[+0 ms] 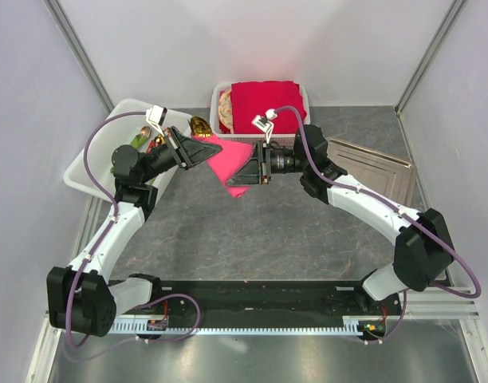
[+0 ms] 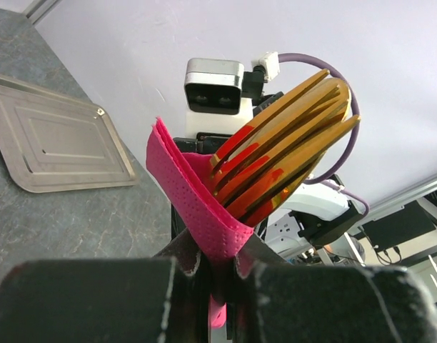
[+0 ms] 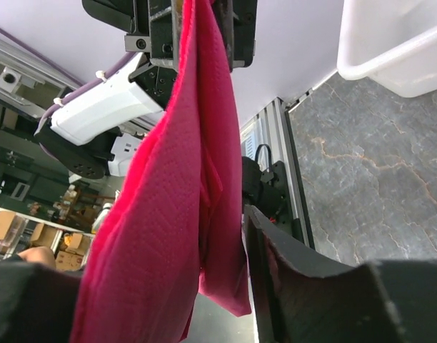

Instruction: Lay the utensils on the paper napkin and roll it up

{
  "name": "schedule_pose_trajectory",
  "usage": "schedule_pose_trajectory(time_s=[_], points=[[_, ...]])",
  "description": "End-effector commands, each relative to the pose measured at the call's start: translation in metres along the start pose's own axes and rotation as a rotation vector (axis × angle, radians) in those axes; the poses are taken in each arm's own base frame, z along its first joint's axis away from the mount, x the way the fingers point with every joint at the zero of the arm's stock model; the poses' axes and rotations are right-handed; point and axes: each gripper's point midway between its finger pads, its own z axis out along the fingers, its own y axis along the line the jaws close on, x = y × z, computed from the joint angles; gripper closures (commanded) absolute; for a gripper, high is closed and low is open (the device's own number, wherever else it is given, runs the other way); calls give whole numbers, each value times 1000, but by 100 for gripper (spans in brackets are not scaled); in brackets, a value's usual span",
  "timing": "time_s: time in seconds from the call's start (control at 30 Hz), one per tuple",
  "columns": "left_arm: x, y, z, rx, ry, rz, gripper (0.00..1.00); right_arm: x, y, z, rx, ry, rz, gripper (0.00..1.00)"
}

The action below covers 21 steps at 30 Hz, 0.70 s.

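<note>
Napkin status: the thin magenta-pink paper napkin (image 1: 226,162) is off the table, held in the air between both arms, a little toward 12 o'clock from the table's middle. Left gripper (image 2: 218,266) is pinched tight on one folded end of it. In my left wrist view the slim gold metal utensils (image 2: 286,139) stand out of the fold toward 1 o'clock, with fork tines plain and pink reflected in them. I cannot count the pieces.

Right gripper (image 1: 250,170) faces the left one from 3 o'clock, with the sheet's loose end hanging between its fingers (image 3: 275,250). Whether they press the paper or stand just off it, I cannot tell.

Surroundings, top view:
- White plastic bin (image 1: 88,163) at 10 o'clock, with green and red bundles (image 1: 144,142) inside.
- White basket (image 1: 306,94) at 12 o'clock, holding a thick stack of red napkins (image 1: 264,102).
- Flat silver metal tray (image 1: 375,166) at 2 o'clock, lying on the grey marbled tabletop (image 1: 268,239).
</note>
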Motion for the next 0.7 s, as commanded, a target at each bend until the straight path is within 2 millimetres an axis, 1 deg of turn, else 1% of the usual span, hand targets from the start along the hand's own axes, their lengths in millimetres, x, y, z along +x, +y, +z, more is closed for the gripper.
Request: schedule_pose_trajectory(time_s=[0.0,0.1,0.13,0.2,0.23,0.27,0.3,0.37,0.43,0.53,0.57,0.6,0.67], points=[[-8,-18,0,48,-29,71,98,-1,6,1,-41,-14,-13,56],[-9,-18,1,47,-33,70,98,-1,5,1,-33,-14,-23,65],[-10,-17,1,45,-34,67,98,0,5,1,-33,-13,-29,74],[-10,-16,1,42,-33,66,98,0,2,1,-11,-12,-35,85],[-10,-16,1,38,-35,69,98,0,-1,1,-2,-12,-52,97],[-10,-12,1,24,-39,56,98,-2,-1,1,3,-14,-67,100],[-11,-10,1,15,-41,53,98,0,-5,1,23,-7,-53,100],[-11,-7,1,-2,-50,55,98,-5,-8,2,42,-17,-83,100],[-10,-3,2,-21,-54,55,98,-6,-15,2,74,-21,-78,100],[-9,2,1,-49,-58,44,94,-10,-15,3,83,-22,-89,100],[-10,4,1,-59,-64,48,91,-11,-14,4,82,-25,-89,100],[-10,7,0,-70,-67,42,84,-12,-13,4,78,-28,-91,100],[-9,10,0,-80,-73,45,76,-14,-12,5,75,-30,-94,100]])
